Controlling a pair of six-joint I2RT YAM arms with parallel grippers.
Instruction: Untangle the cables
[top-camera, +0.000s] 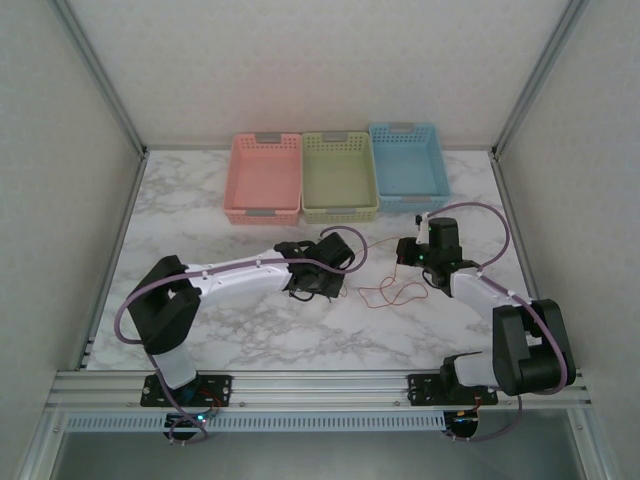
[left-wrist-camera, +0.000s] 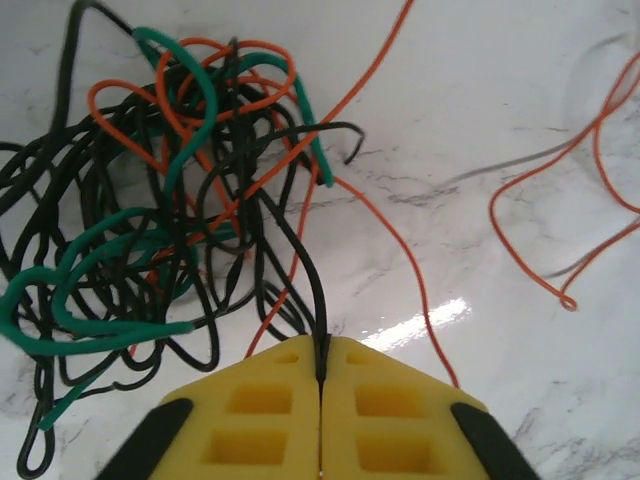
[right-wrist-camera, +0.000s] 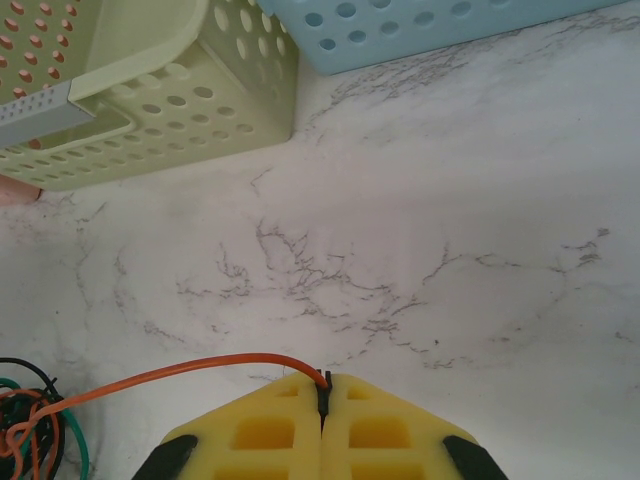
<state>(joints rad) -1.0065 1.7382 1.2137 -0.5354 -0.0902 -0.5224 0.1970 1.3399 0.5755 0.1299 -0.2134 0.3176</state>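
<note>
The cables (left-wrist-camera: 170, 210) lie in a tangled bunch of thin black, green and orange wires on the marble table; in the top view the bunch (top-camera: 312, 284) sits under my left wrist. My left gripper (left-wrist-camera: 322, 345) is shut on a black cable (left-wrist-camera: 305, 265) that runs up into the tangle. My right gripper (right-wrist-camera: 322, 383) is shut on the end of an orange cable (right-wrist-camera: 180, 372), which arcs away left toward the bunch (right-wrist-camera: 30, 430). In the top view the right gripper (top-camera: 408, 250) sits right of the bunch, with loose orange loops (top-camera: 392, 293) between the arms.
Three baskets stand in a row at the back: pink (top-camera: 264, 178), green (top-camera: 339, 176) and blue (top-camera: 407, 164). The green basket (right-wrist-camera: 150, 90) and blue basket (right-wrist-camera: 420, 25) are just ahead of the right gripper. Side walls bound the marble table (top-camera: 240, 330).
</note>
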